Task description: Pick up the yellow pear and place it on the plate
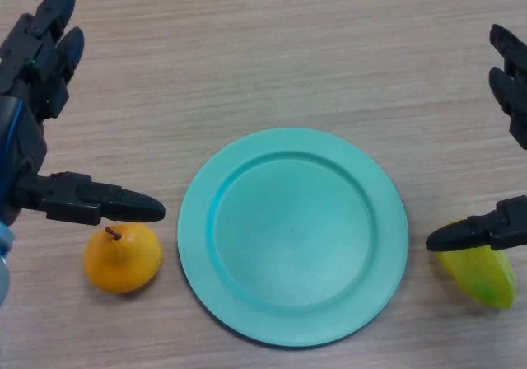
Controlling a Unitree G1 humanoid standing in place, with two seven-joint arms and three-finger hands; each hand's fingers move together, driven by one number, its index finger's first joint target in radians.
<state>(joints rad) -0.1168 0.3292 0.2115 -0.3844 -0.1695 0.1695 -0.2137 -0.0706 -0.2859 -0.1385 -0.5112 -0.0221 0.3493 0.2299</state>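
Observation:
A rounded orange-yellow pear [122, 258] with a short brown stem lies on the table at the lower left, just left of the teal plate [293, 235]. The plate holds nothing. My left hand [23, 130] hangs open above and to the left of the pear. Its fingers point away up the table, and its thumb [103, 204] reaches right, just over the pear's top. My right hand [487, 231] shows at the right edge, also open, with its thumb stretched above a yellow-green fruit [482, 274].
The wooden table [272, 48] runs across the whole view. The yellow-green fruit lies to the right of the plate, near the right edge.

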